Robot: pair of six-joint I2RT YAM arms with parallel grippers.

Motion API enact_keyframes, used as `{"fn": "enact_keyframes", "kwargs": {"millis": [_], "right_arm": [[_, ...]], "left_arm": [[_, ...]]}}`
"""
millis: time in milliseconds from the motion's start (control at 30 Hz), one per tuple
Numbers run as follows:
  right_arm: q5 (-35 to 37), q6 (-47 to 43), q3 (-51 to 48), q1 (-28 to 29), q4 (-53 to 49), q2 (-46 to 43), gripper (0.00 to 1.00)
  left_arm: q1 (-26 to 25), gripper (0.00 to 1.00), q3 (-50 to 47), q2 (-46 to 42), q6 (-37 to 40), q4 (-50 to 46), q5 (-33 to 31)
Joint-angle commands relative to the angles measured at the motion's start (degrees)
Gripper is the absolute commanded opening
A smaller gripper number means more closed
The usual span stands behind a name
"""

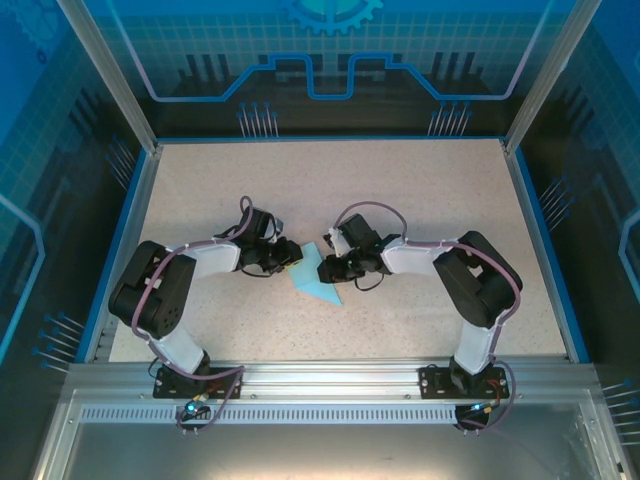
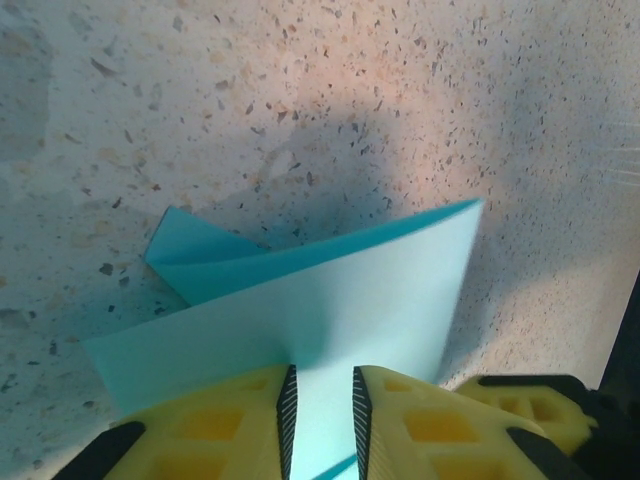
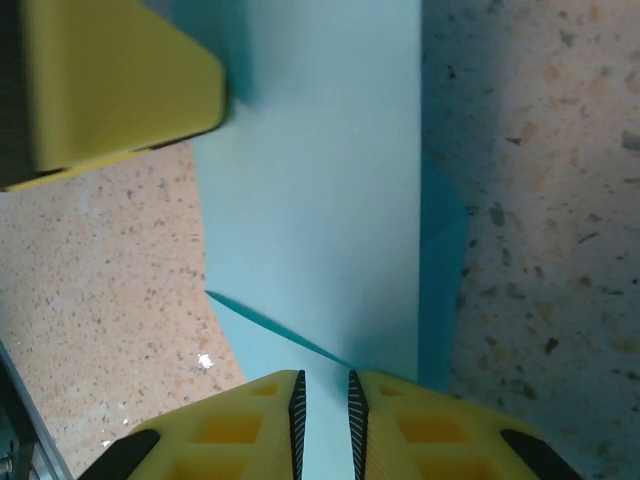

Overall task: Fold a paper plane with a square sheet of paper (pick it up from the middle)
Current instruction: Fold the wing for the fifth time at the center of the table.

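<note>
- The table [image 1: 400, 180] is a speckled beige top with a blue border. That border is the closest thing to a container here, and the arms and the paper are what's inside it.
- The left arm [image 1: 160, 290] and right arm [image 1: 470, 275] both bend in toward the middle of the table, so their wrists nearly meet.
- The sheet of paper [image 1: 315, 280] is light blue and sits right between the two wrists, near the table's centre. It's already partly folded: from the left wrist you can see layers stacked with a crease [image 2: 350, 300], and from above one end comes to a point.
- I can't tell whether it's fully off the table or has an edge resting on it.
- The left gripper [image 2: 322, 385] has its yellow fingers almost together, pinching one edge of the paper.
- The right gripper [image 3: 323, 390] is doing the same on the opposite side — narrow gap, with paper running between the pads.
- My guess is we're mid-fold, with a crease being set up and the plane far from done.
- For the next move, one side probably needs to stay put while the other swings its flap over, and the edges have to line up before pressing — thin paper will buckle if both pull.
</note>
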Motion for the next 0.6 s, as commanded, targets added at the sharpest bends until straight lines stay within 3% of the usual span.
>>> {"fn": "enact_keyframes", "kwargs": {"millis": [0, 367, 567], "right_arm": [[-3.35, 3.01, -1.73, -1.44, 3.03, 2.66, 0.20], [-7.01, 8.93, -3.56, -4.07, 7.20, 4.86, 0.20], [-9.32, 12.01, -4.38, -5.53, 10.01, 5.08, 0.21]], "left_arm": [[-0.48, 0.27, 1.01, -2.69, -0.39, -1.62, -0.76], [-0.48, 0.55, -8.06, -12.72, -2.68, 0.90, -5.16], [-1.54, 0.62, -12.05, -14.26, -5.45, 3.34, -4.28]]}}
